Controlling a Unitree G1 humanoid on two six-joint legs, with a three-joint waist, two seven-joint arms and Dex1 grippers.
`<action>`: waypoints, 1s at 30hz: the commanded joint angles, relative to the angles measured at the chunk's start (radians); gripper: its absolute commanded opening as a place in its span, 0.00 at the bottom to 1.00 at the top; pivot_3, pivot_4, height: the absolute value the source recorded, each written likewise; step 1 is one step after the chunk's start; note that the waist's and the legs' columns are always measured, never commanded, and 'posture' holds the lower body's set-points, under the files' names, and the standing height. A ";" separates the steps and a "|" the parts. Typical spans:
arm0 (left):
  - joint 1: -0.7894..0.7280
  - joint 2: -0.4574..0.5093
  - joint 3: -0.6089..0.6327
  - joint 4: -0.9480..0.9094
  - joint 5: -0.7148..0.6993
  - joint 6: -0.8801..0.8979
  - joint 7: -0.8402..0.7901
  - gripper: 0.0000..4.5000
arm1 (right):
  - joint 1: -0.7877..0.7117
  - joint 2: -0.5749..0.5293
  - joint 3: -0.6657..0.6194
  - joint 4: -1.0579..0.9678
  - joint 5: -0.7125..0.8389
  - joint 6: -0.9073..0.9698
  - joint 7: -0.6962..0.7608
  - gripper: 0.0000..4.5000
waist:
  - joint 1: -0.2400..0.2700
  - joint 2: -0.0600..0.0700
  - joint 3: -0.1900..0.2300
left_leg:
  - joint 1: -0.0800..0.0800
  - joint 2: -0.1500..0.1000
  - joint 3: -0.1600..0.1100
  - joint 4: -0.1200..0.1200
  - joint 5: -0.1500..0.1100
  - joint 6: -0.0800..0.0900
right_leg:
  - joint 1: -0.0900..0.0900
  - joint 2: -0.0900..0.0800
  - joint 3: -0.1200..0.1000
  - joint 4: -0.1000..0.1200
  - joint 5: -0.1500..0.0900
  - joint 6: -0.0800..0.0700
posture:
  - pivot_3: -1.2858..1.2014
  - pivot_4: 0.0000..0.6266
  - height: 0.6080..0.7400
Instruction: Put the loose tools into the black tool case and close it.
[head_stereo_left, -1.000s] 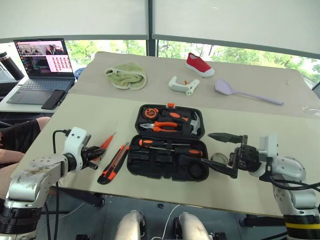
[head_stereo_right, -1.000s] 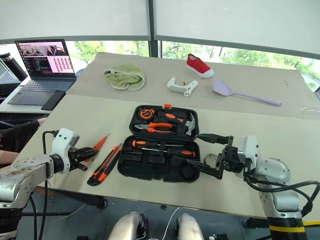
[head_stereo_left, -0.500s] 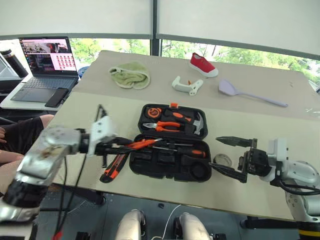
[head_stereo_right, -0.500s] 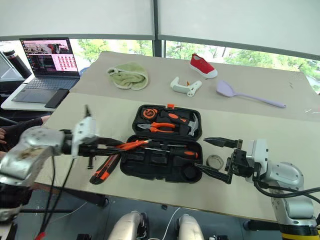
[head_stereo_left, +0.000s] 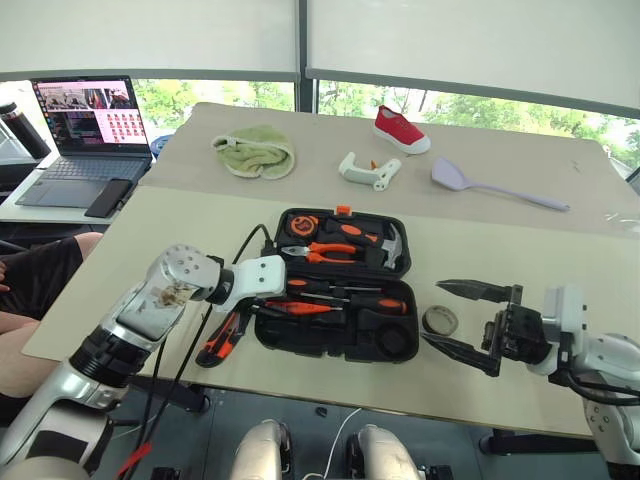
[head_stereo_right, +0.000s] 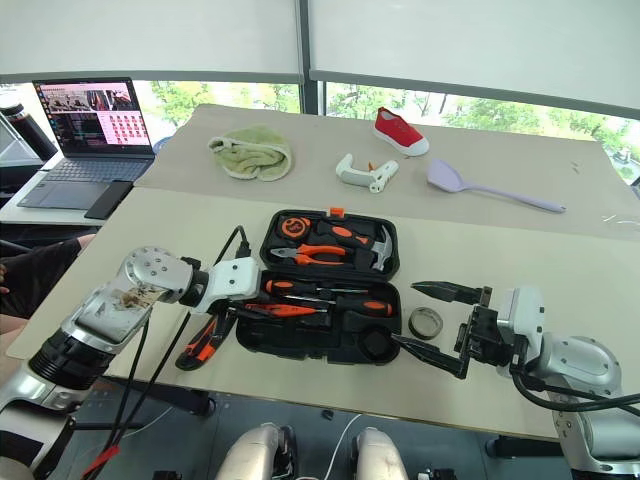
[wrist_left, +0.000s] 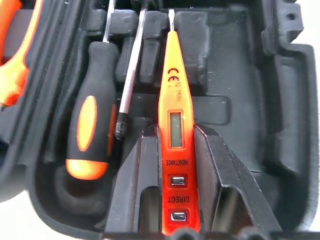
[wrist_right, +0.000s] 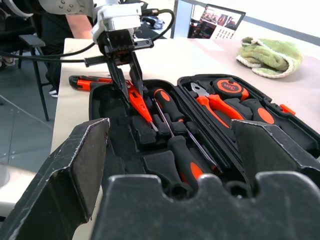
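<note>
Left end effector (wrist_left: 175, 165) clamped on the small orange tester screwdriver (wrist_left: 173, 125), fingers (wrist_left: 137, 185) pinching its flat body from both sides, tip pointing into the front half of the open black tool case (head_stereo_left: 335, 345). The tester hangs over the moulded slots there, just beside the two screwdrivers already in the case: one with an orange-black handle (wrist_left: 90, 135) seated in its slot, the other showing mostly as a thin steel shaft (wrist_left: 131, 70). Utility knife (head_stereo_left: 222, 340) lies on the table (head_stereo_left: 180, 215) just left of the case, partly under the left arm's cable. The back half of the case holds a tape measure (head_stereo_left: 303, 226), pliers (head_stereo_left: 325, 253) and hammer (head_stereo_left: 385, 245). Orange latch (head_stereo_left: 342, 210) at the far edge of the case. Tape roll (head_stereo_left: 438, 320) sits on the table right of the case, between it and the right end effector (head_stereo_left: 462, 320). That end effector has its jaws spread wide, holding nothing, level above the table near the case's right front corner, touching nothing.
</note>
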 joint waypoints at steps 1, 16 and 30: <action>-0.014 -0.020 -0.027 0.034 0.031 -0.033 -0.021 0.10 | 0.013 -0.008 -0.027 -0.052 0.021 0.008 -0.018 1.00 | 0.000 0.000 0.000 | 0.000 0.000 0.000 0.000 0.000 0.000 | 0.000 0.000 0.000 0.000 0.000 0.000 | 0.52 0.24 0.97; -0.029 -0.023 -0.049 0.066 0.099 -0.080 -0.093 0.10 | 0.001 -0.001 -0.005 -0.053 0.017 0.016 -0.038 1.00 | -0.005 0.000 0.000 | 0.000 0.000 0.000 0.001 0.000 0.000 | 0.000 0.001 0.000 0.001 0.000 -0.001 | 0.52 0.24 0.97; -0.081 -0.125 0.170 -0.075 -0.160 0.048 -0.071 0.55 | -0.004 -0.005 0.008 -0.033 0.019 0.018 -0.028 1.00 | -0.002 0.000 0.000 | -0.001 0.001 0.000 0.004 0.000 0.000 | -0.001 0.001 0.000 0.002 0.000 0.000 | 0.52 0.24 0.97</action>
